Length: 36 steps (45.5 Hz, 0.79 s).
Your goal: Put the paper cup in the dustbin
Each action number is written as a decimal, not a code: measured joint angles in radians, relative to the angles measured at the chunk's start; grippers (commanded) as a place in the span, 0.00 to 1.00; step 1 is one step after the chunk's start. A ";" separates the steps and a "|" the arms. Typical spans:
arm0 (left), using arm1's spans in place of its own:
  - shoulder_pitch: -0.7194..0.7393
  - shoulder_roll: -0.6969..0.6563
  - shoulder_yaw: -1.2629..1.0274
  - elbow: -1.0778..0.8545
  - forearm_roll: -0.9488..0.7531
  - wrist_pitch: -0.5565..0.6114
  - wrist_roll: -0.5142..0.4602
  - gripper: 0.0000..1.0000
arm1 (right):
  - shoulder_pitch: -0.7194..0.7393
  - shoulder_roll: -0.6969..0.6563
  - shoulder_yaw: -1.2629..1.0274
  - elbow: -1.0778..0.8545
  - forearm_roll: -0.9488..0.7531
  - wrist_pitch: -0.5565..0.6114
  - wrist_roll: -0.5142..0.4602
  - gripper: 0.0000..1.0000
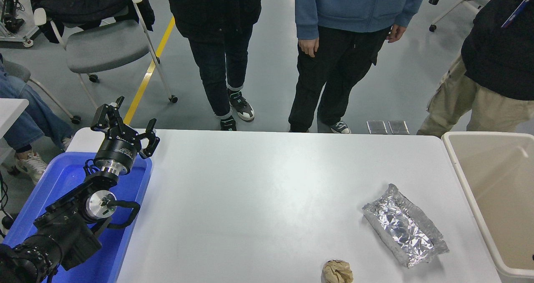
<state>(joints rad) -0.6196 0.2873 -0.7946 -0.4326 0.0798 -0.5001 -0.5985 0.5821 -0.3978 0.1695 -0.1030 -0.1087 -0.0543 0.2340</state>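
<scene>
One gripper (125, 124) open, one dustbin (454, 166), one foil packet (404, 228)

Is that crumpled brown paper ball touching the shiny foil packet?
Apart. The head view shows bare white table between the crumpled brown paper ball and the silver foil packet.

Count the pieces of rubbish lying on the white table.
2. A silver foil packet lies near the table's right side, beside the dustbin. A crumpled brown paper ball sits at the near edge, partly cut off. No paper cup shows anywhere.
</scene>
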 measured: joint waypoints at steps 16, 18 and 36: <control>0.000 0.000 0.000 0.000 0.000 0.000 0.000 1.00 | 0.023 -0.003 -0.008 -0.006 -0.001 0.005 0.004 0.99; 0.000 0.000 0.000 0.000 0.000 0.000 0.000 1.00 | 0.025 -0.003 -0.005 -0.006 -0.001 0.009 0.004 0.99; 0.001 0.000 0.000 0.000 0.000 0.000 0.000 1.00 | 0.035 -0.080 0.164 0.127 0.069 0.076 0.040 0.99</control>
<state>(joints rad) -0.6187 0.2876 -0.7946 -0.4326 0.0798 -0.5001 -0.5981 0.6168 -0.4778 0.3337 0.0237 -0.0395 0.0216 0.2741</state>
